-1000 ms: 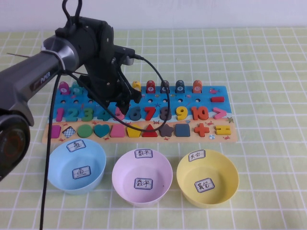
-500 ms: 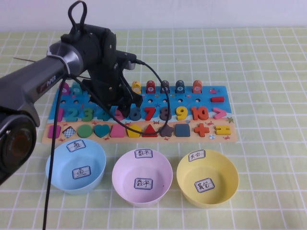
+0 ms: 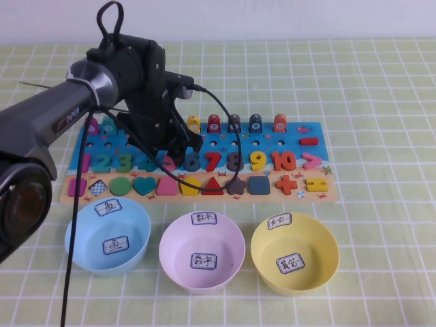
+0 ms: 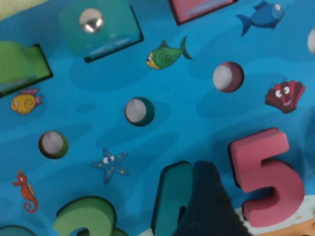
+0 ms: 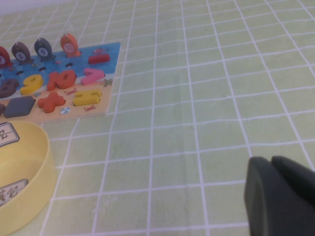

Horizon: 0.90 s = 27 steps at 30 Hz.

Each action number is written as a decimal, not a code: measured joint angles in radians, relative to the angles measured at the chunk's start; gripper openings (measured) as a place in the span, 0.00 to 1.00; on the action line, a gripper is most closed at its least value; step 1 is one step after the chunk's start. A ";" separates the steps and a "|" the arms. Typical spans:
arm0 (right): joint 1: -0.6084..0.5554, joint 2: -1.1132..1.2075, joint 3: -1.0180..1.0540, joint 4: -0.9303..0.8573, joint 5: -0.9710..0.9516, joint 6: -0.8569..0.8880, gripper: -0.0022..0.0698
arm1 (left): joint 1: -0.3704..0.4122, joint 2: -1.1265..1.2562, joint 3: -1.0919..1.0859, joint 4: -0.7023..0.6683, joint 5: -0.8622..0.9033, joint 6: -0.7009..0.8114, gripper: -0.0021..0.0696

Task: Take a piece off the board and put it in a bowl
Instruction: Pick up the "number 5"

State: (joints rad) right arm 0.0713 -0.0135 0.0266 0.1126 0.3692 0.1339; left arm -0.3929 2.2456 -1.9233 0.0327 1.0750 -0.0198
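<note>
The pink-red "5" (image 3: 169,162) lies in its slot on the blue board (image 3: 272,146), between the "4" and the "6". My left gripper (image 3: 172,152) hangs low right over it. In the left wrist view the "5" (image 4: 266,182) is still seated, and one dark finger (image 4: 206,206) stands beside it, over the teal "4" (image 4: 172,196), with a gap to the piece; the other finger is out of view. The gripper is open and holds nothing. The pale pink-lilac bowl (image 3: 170,238) stands in front of the board, empty. My right gripper (image 5: 280,196) is shut, low over the tablecloth.
A light blue bowl (image 3: 78,231) stands left of the pink one and a yellow bowl (image 3: 327,245) right of it, also seen in the right wrist view (image 5: 29,187). Pegs stand along the board's far edge. The left arm's cable loops over the board's middle.
The left arm shifted slightly down over the "5" between the earliest frame and half a second ago, then stayed still. The "5" has not moved.
</note>
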 joint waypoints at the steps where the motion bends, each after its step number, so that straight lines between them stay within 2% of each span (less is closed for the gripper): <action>1: 0.000 0.000 0.000 0.000 0.000 0.000 0.01 | 0.000 0.000 0.000 0.000 0.002 0.000 0.57; 12: 0.000 0.000 0.000 0.000 0.000 0.000 0.01 | 0.000 0.002 -0.006 -0.006 0.036 0.020 0.57; 20: 0.000 0.000 0.000 0.000 0.000 0.000 0.01 | 0.000 0.002 -0.006 -0.010 0.049 0.195 0.57; 27: 0.000 0.000 0.000 0.000 0.000 0.000 0.01 | 0.000 0.002 -0.006 -0.010 0.049 0.158 0.57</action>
State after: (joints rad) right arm 0.0713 -0.0135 0.0266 0.1126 0.3692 0.1339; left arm -0.3929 2.2478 -1.9290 0.0224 1.1238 0.1382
